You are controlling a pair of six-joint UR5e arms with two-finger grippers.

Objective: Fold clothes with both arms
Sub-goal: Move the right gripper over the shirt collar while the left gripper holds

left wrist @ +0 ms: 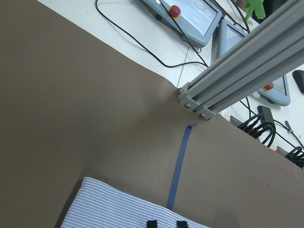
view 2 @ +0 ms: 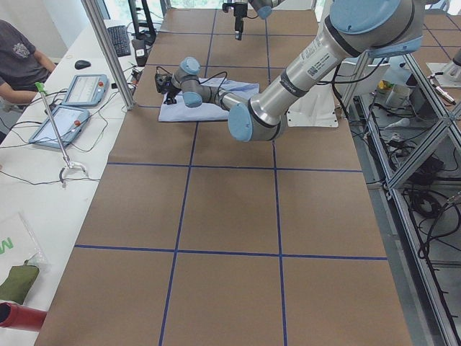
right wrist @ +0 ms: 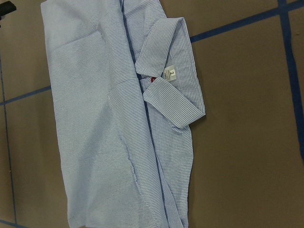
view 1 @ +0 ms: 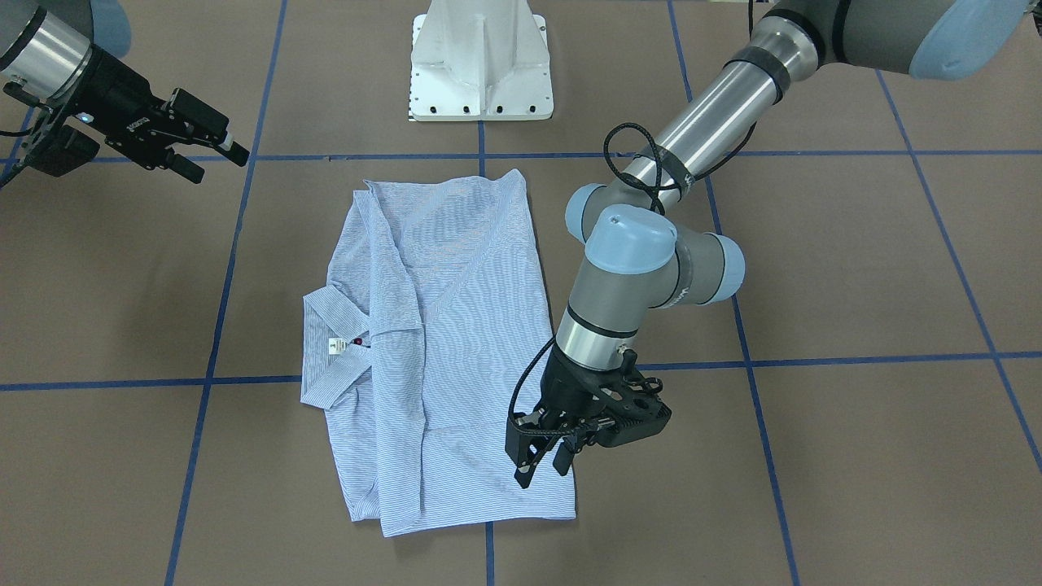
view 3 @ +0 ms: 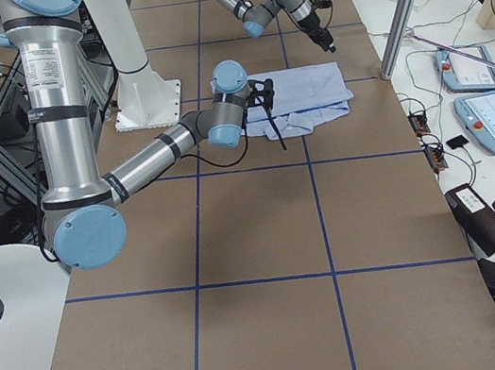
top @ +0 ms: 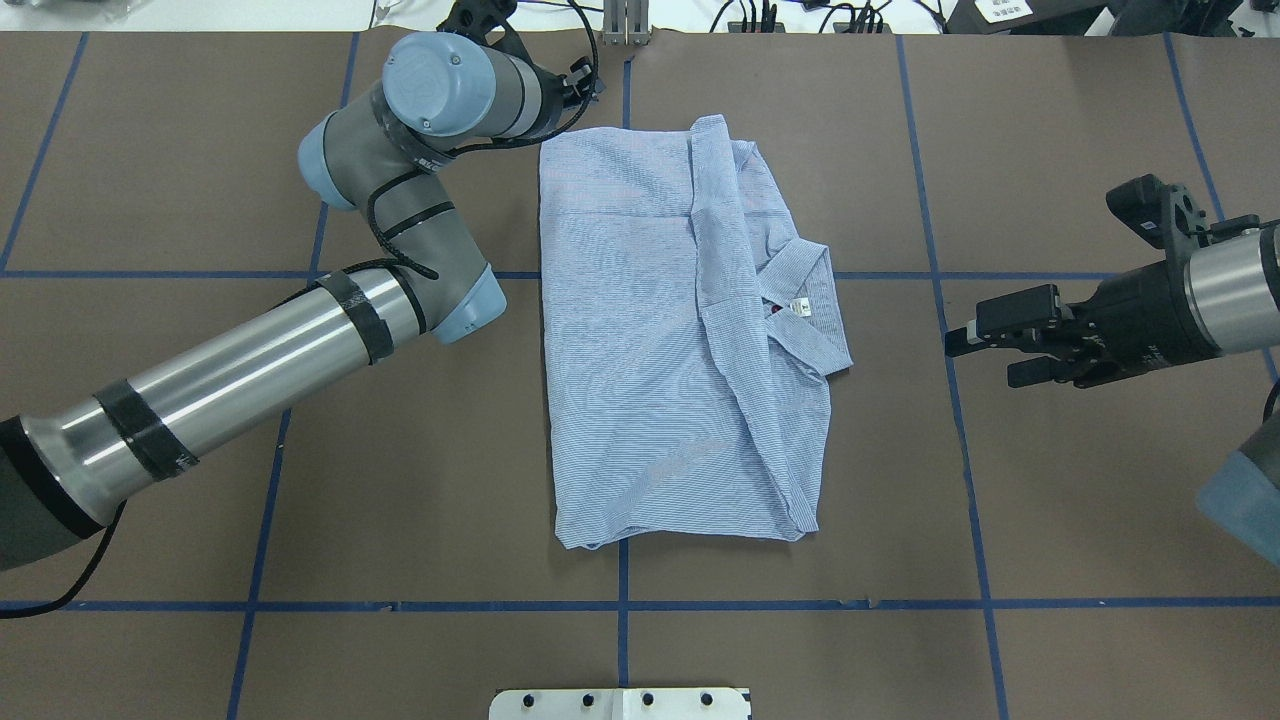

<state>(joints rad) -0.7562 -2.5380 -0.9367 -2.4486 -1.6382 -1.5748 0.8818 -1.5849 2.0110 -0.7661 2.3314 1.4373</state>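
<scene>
The clothes are one light blue striped shirt (top: 650,350), folded into a rectangle at the table's middle. Its collar and white label (top: 799,308) face my right side. My left gripper (view 1: 544,472) points down over the shirt's (view 1: 456,325) far corner on my left. Its fingers are slightly apart and hold nothing. In the left wrist view the two fingertips (left wrist: 152,223) show just above the striped edge (left wrist: 118,209). My right gripper (top: 985,360) hovers open and empty to the right of the collar, clear of the cloth. The right wrist view shows the shirt (right wrist: 104,118) and its label (right wrist: 172,74).
The white pedestal base (view 1: 482,65) stands at the robot's side of the table. An aluminium post (left wrist: 237,71) and teach pendants (view 2: 72,101) sit past the far edge, where a person (view 2: 18,54) is seated. Blue tape lines (top: 620,605) cross the brown surface.
</scene>
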